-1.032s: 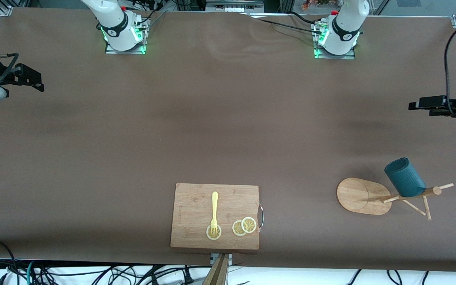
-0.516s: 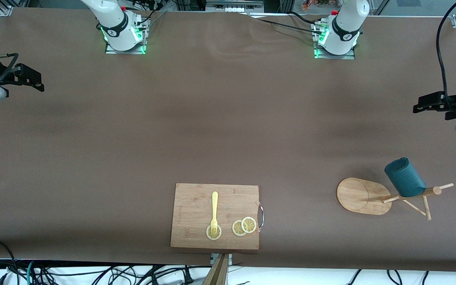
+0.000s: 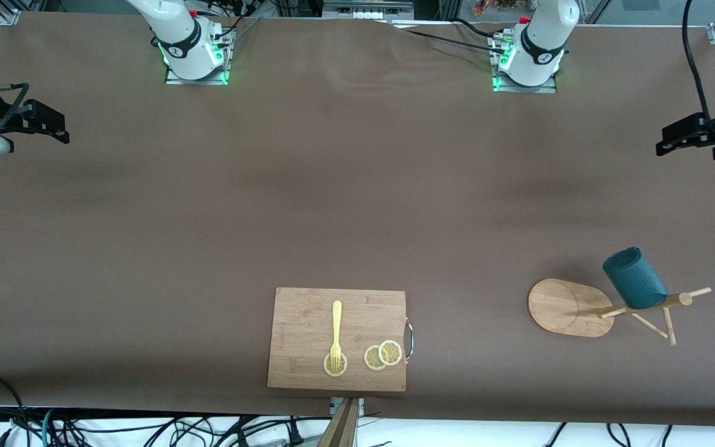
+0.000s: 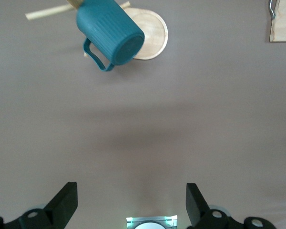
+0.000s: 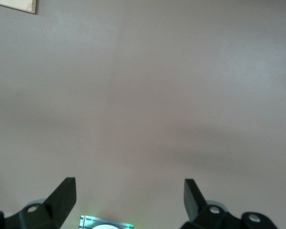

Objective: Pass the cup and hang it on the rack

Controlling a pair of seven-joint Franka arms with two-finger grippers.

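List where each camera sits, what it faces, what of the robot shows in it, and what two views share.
Front view: high across the table, facing both bases; shows left gripper, right gripper, cutting board, cup hung on rack.
Left wrist view: on the left arm, looking down at table, cup and rack; its open fingers show.
Right wrist view: on the right arm, over bare table; open fingers show.
Shared: front and left wrist views both show cup and rack.
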